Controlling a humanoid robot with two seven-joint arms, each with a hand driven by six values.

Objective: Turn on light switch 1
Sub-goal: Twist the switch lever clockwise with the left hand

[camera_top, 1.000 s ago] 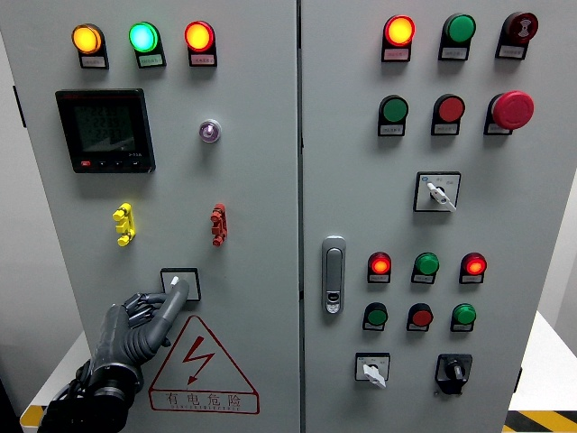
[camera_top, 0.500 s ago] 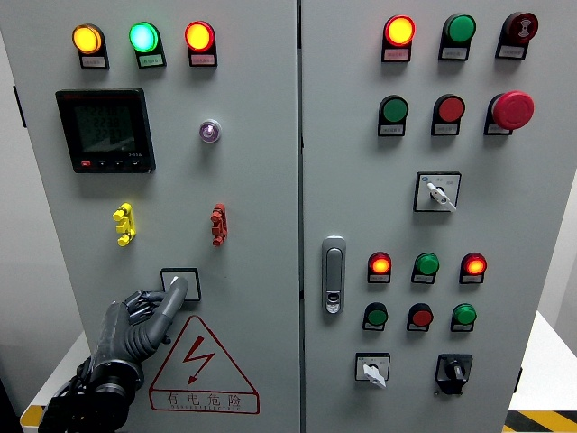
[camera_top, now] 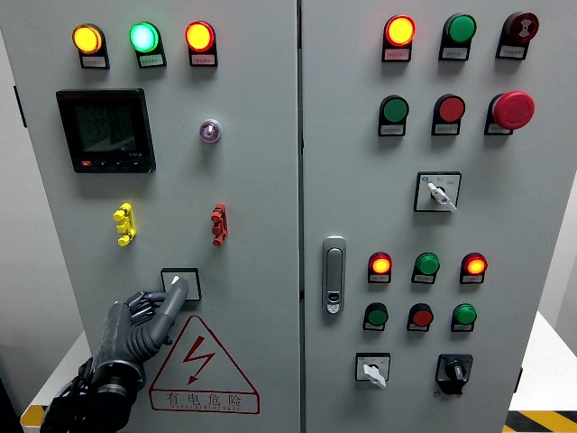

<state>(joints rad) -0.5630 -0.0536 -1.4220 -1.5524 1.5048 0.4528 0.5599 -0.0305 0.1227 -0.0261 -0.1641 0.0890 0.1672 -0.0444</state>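
A small square switch plate (camera_top: pixel 187 276) with a black frame and a white knob sits low on the left cabinet door (camera_top: pixel 261 180), just above a red warning triangle (camera_top: pixel 200 361). My left hand (camera_top: pixel 151 308), dark grey, comes up from the lower left. Its thumb is stretched out with the tip on the switch and partly covers the knob. The other fingers are curled and hold nothing. The right hand does not show.
Above the switch are a yellow toggle (camera_top: pixel 123 225), a red toggle (camera_top: pixel 218 224), a digital meter (camera_top: pixel 105 130) and three lit lamps (camera_top: pixel 143 37). The right door carries a handle (camera_top: pixel 334 274), several push buttons, a red emergency button (camera_top: pixel 513 109) and rotary switches (camera_top: pixel 437 191).
My left hand has sunk very slightly and its thumb tip stays on the switch. The lamps look the same.
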